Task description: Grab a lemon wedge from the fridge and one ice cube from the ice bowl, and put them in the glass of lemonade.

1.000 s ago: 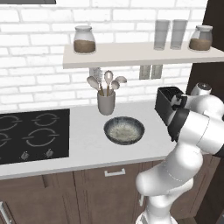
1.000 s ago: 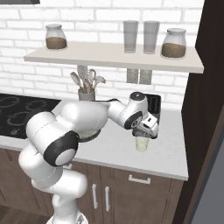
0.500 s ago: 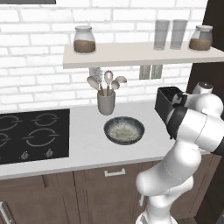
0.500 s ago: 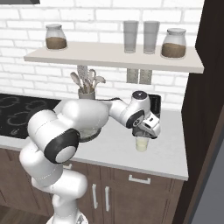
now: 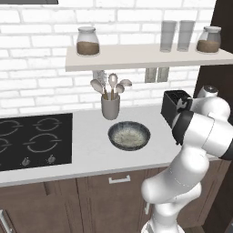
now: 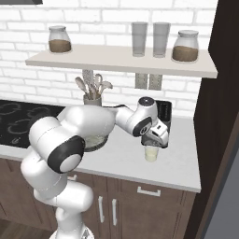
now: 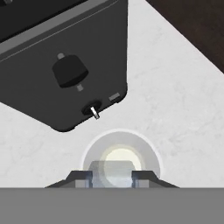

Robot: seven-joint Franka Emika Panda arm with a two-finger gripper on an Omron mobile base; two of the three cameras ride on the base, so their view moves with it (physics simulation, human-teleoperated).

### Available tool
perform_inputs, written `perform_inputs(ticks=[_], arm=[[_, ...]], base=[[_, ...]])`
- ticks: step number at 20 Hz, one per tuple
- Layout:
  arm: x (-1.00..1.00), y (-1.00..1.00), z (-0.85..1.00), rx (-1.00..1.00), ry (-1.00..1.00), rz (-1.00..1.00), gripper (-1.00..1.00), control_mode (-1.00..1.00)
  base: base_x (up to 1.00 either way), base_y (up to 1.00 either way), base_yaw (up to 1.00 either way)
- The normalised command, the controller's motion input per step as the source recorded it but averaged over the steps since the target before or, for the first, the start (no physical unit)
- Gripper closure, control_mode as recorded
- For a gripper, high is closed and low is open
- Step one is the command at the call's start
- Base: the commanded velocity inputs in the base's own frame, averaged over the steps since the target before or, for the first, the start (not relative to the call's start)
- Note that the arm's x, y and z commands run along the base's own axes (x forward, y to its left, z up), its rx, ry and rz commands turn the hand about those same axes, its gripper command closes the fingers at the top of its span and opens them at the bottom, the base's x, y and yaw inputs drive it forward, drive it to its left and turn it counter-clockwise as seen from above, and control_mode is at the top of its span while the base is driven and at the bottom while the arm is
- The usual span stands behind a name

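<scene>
A pale translucent cube (image 7: 111,173), seemingly ice, is pinched in the narrow-set gripper (image 7: 112,178) over the small yellow-tinted clear glass (image 6: 151,152) by the black toaster (image 7: 61,57).

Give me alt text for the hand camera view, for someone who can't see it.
Looking straight down, the claw holds a clear ice cube directly above the glass of lemonade on a white counter. A black toaster stands just beyond the glass.

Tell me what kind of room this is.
Most likely a home kitchen, rendered: black cooktop set in a white counter, utensil cup against the brick wall, jars on a shelf.
</scene>
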Motion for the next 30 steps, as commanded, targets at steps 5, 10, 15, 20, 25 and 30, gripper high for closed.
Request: perform_inputs(ticks=[5,10,15,20,25,30], arm=[[0.07,-0.01,0.00,0.00,0.00,0.00,1.00,-1.00],[0.00,-0.20,-0.01,0.00,0.00,0.00,1.00,-1.00],[0.00,-0.01,0.00,0.00,0.00,0.00,1.00,-1.00],[0.00,0.00,0.00,0.00,0.00,0.00,-1.00,-1.00],[0.00,0.00,0.00,0.00,0.00,0.00,-1.00,-1.00],[-0.04,0.00,0.05,0.00,-0.03,0.00,-1.00,-1.00]], base=[[0.00,0.00,0.00],[0.00,0.00,0.00],[0.00,0.00,0.00],[0.00,0.00,0.00],[0.00,0.00,0.00],[0.00,0.00,0.00]])
